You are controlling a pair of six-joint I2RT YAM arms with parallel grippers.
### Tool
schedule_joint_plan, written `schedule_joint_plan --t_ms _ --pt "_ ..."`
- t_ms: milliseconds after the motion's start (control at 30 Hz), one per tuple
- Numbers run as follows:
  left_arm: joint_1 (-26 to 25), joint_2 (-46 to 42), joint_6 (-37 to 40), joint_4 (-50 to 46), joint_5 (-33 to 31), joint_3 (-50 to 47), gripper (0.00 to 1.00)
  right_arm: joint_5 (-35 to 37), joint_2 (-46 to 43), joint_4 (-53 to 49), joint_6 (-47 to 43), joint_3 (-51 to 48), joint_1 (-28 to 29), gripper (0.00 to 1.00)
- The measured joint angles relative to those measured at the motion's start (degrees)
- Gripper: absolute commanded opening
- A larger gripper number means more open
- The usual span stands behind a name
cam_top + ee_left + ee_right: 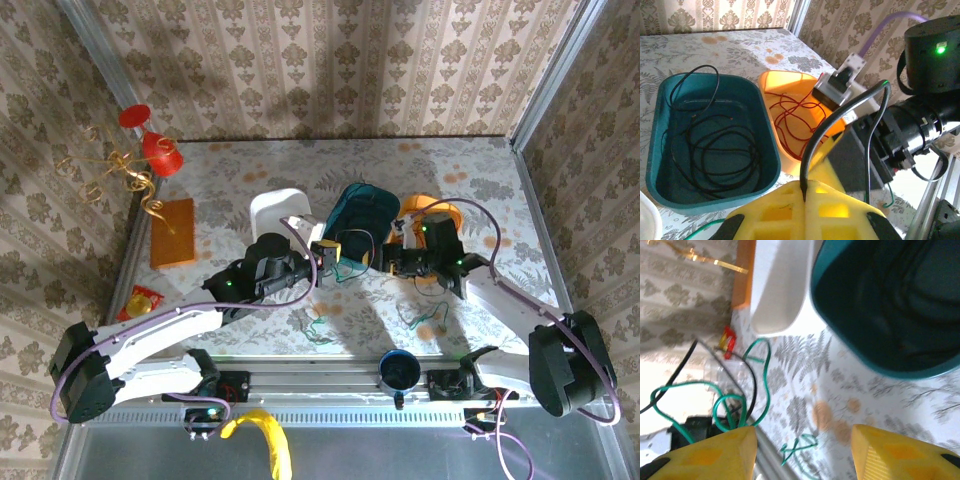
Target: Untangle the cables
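Yellow fingers of the left gripper (804, 200), lowest in the left wrist view, are pressing together on one black cable (803, 175) that is arching up to the right. Three bins are sitting behind it. One teal bin (655, 150) is holding coiled black cables (715, 155), one orange bin (771, 82) is holding red cables (795, 125), and there is one white bin (270, 205). Both fingers of the right gripper (805, 450) are standing spread, gripping nothing. Two green cables (318, 330) are lying apart, lower centre in the top view.

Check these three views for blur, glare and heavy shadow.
Top external: sharp, evenly lit, soft shadows on the floral-patterned table. Left wrist: the orange plastic tub glows almost blown out, while the thin black cables in the teal plastic tub look crisp. Right wrist: soft throughout, the white plastic tub washed out, the teal tub's inside very dark, the thin green cable smeared.
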Motion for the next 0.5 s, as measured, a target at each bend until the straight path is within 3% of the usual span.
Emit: schedule_joint_plan --t_ms 300,367,433,500 --pt "-0.24 0.57 0.0 1.4 0.9 0.0 0.0 -5.51 1.86 6.14 0.85 -0.02 5.22 0.49" --pt "-0.46 0.57 0.0 1.57 0.98 0.0 0.0 -5.66 2.16 7.1 1.44 -0.02 5.44 0.4" --pt "-0.72 0.57 0.0 1.75 1.09 0.0 0.0 -6.12 2.6 7.76 1.95 -0.02 5.64 0.22" --pt "-0.76 0.57 0.0 1.95 1.07 0.0 0.0 -6.34 2.99 7.98 2.1 -0.02 5.86 0.11"
